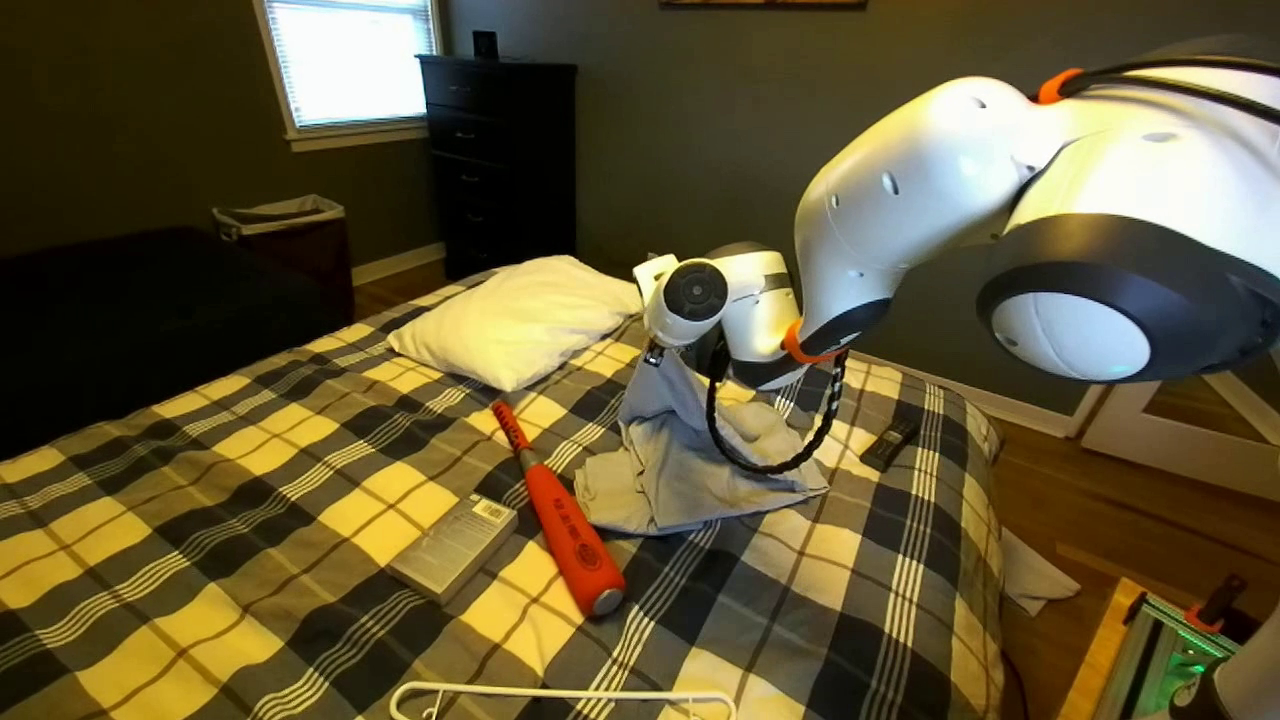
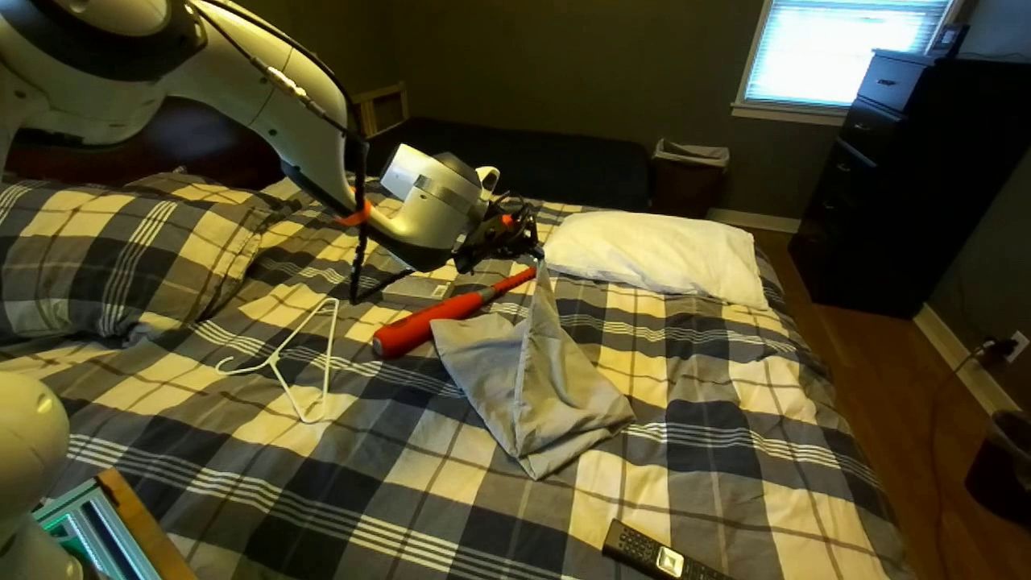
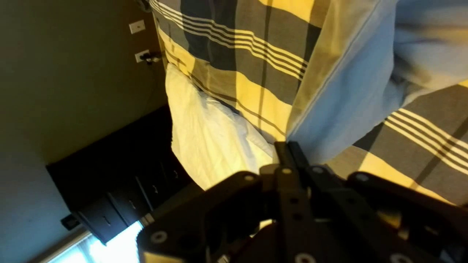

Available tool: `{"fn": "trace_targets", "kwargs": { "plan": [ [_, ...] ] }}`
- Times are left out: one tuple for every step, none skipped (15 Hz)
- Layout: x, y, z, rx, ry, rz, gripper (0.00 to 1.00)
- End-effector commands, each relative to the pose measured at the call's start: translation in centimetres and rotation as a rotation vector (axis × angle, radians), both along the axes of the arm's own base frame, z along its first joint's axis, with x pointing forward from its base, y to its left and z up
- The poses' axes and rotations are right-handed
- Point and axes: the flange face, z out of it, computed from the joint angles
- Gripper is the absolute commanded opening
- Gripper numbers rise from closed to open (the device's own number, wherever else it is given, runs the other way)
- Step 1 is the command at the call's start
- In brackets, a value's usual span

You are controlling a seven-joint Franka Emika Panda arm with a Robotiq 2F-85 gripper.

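A grey cloth (image 1: 690,485) lies partly on the plaid bed, one corner drawn up into a tall peak. At that peak my gripper (image 2: 540,253) is shut on the cloth, as the taut folds below it show. In the wrist view the two dark fingertips of the gripper (image 3: 287,143) press together, and the cloth (image 3: 347,98) runs away from them toward the upper right. The cloth's lower part (image 2: 556,395) rests crumpled on the bedding. A red bat (image 2: 427,321) lies beside it, and a white pillow (image 2: 656,254) is just beyond the gripper.
Also on the bed (image 2: 725,451) are a grey box (image 1: 455,548), a white hanger (image 2: 329,354) and a black remote (image 2: 660,556). A dark dresser (image 1: 505,165) and a hamper (image 1: 285,245) stand past the bed. A pale cloth (image 1: 1030,572) lies on the floor.
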Motion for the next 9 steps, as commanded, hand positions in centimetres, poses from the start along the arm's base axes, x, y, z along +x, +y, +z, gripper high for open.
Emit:
{"fn": "trace_targets", "kwargs": {
  "plan": [
    [0.1, -0.8, 0.4, 0.003, -0.016, -0.023, 0.00],
    [0.2, -1.3, 0.5, 0.003, -0.021, -0.031, 0.01],
    [0.2, -1.3, 0.6, 0.003, -0.021, -0.031, 0.01],
    [0.2, -1.2, 0.5, 0.003, -0.020, -0.029, 0.01],
    [0.2, -1.0, 0.5, 0.003, -0.020, -0.027, 0.00],
    [1.0, -1.0, 0.7, -0.005, -0.063, -0.025, 0.00],
    [2.3, -1.0, 2.1, 0.002, -0.138, -0.019, 0.00],
    [3.3, -1.1, 3.7, -0.024, -0.182, 0.008, 0.00],
    [4.2, -1.5, 5.2, -0.043, -0.211, 0.038, 0.00]
  ]
}}
